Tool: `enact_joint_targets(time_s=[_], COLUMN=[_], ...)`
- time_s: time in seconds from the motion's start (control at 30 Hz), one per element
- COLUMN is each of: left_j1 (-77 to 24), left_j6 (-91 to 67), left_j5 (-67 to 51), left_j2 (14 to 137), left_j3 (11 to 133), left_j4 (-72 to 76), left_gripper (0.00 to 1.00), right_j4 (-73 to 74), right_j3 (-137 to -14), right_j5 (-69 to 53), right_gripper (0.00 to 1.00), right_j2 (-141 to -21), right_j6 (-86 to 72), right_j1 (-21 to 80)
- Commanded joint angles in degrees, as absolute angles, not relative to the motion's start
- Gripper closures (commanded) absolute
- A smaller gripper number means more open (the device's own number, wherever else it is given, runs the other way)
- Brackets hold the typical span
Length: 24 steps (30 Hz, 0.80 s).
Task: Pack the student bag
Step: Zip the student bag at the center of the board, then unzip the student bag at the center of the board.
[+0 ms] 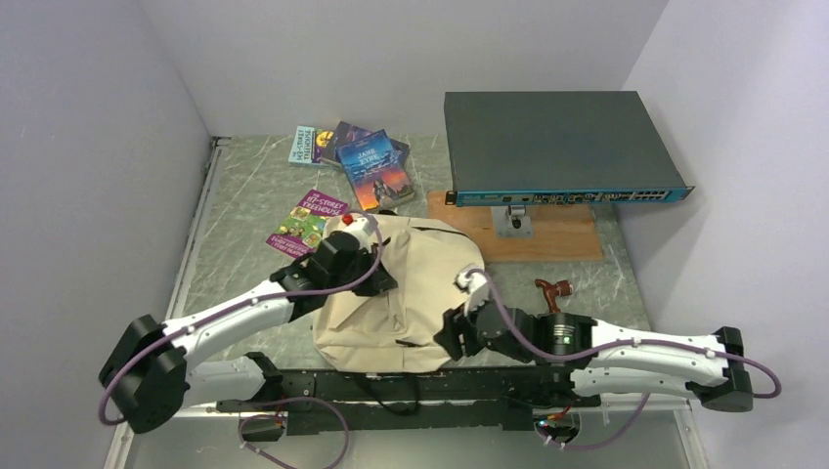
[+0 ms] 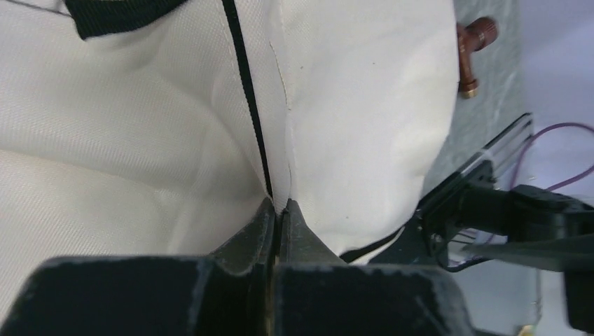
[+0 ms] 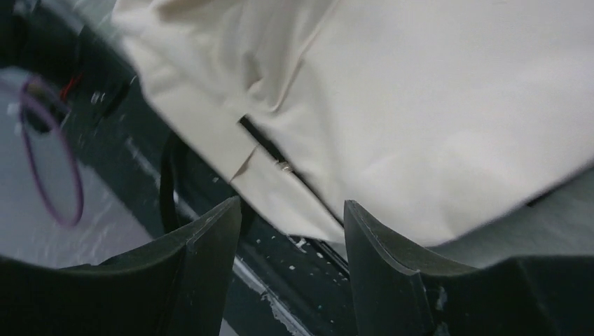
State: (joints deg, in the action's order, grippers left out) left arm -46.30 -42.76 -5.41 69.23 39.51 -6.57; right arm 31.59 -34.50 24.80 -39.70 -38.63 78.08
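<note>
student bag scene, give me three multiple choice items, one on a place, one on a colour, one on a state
1. Where is the grey flat box?
A. near left corner
B. far right, above a wooden board
C. dead centre

2. What colour is the student bag?
A. cream-beige
B. navy
C. red

3. How does the left gripper stand?
A. wide open in the air
B. out of view
C. shut at the bag's zip seam

Answers:
1 B, the top view shows the box at the far right, over the board.
2 A, its fabric is cream in every view, with a dark zip.
3 C, the left wrist view shows its fingertips together, with fabric gathered into them.
</note>
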Motion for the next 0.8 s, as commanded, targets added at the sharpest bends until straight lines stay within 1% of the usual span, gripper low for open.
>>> enact_joint_targets(time_s=[0.0,0.1,0.2,0.27,0.33,0.4,0.53,0.6,0.77], left_j1=[-44.00,-43.88,-43.89,-43.78,-43.65,-43.55,-43.34,-43.15,-43.05], left_j6=[-48.41,-51.19,-52.26,-52.29,-52.29,-51.88,-51.42,-51.50,-52.06], left_j5=[-16.49,-19.02,-18.68,-17.85,-17.16,-16.69,-16.56,-16.93,-17.22], left_j2=[63.34,62.93,62.34,61.32,60.34,59.89,60.22,60.58,61.08], left_j3=[36.97,35.23,34.18,33.84,33.45,33.54,33.60,33.41,32.74], left_j4=[4.80,8.07,8.70,8.07,7.61,6.52,5.85,6.28,7.27], left_gripper=[1.00,1.00,1.00,1.00,1.00,1.00,1.00,1.00,1.00], right_j4=[15.82,11.51,7.19,6.12,6.75,7.25,8.73,9.85,18.04], right_j3=[-33.77,-34.50,-34.97,-35.25,-35.66,-35.54,-35.92,-36.92,-42.64], right_j5=[8.00,7.90,7.67,12.50,16.27,18.93,21.50,24.99,39.77], right_gripper=[0.42,0.42,0.42,0.44,0.49,0.51,0.53,0.53,0.52], right_j2=[-45.08,-50.18,-56.24,-59.62,-62.14,-63.09,-64.76,-66.65,-75.66], right_j6=[-21.24,-16.80,-14.14,-14.90,-15.53,-15.48,-15.10,-15.87,-23.59], right_j1=[78.22,78.31,78.50,79.10,79.74,81.06,85.32,88.40,93.23])
